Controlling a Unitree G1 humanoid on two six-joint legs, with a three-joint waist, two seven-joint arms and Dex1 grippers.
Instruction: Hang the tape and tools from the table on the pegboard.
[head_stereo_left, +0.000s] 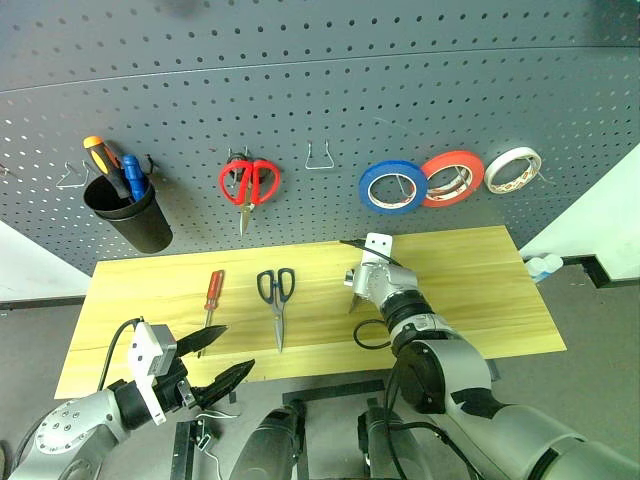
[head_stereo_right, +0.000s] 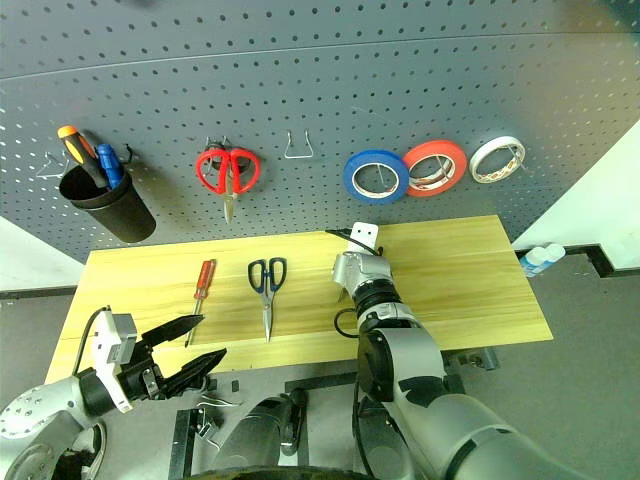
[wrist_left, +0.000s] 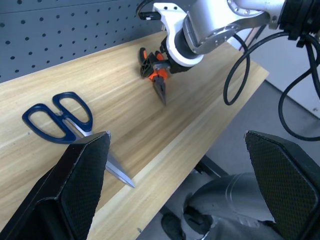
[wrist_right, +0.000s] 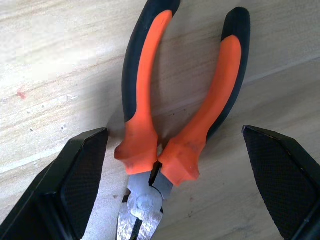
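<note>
Both head eyes look forward and down over the long light-wood plank tabletop (head_stereo_left: 480, 270) and dark grey perforated pegboard (head_stereo_left: 320, 90), while the right wrist camera sits close above that tabletop and the left looks across it from farther off, sharing the orange-and-black-handled pliers (wrist_right: 175, 110).

We see the table (head_stereo_left: 470, 270) as pale yellowish wood, its planks smooth with a fine straight grain. The pegboard (head_stereo_left: 300, 90) at twelve o'clock looks matt dark grey. The pliers (wrist_right: 185, 125) have smooth orange-and-black handles, seemingly plastic or rubber, and dull grey metal jaws. The dark-handled scissors (wrist_left: 65, 125) pair glossy blue plastic loops with bright metal blades. The screwdriver (head_stereo_left: 212, 295) has a glossy red handle. The blue tape (head_stereo_left: 392, 187) looks smooth and slightly shiny.
</note>
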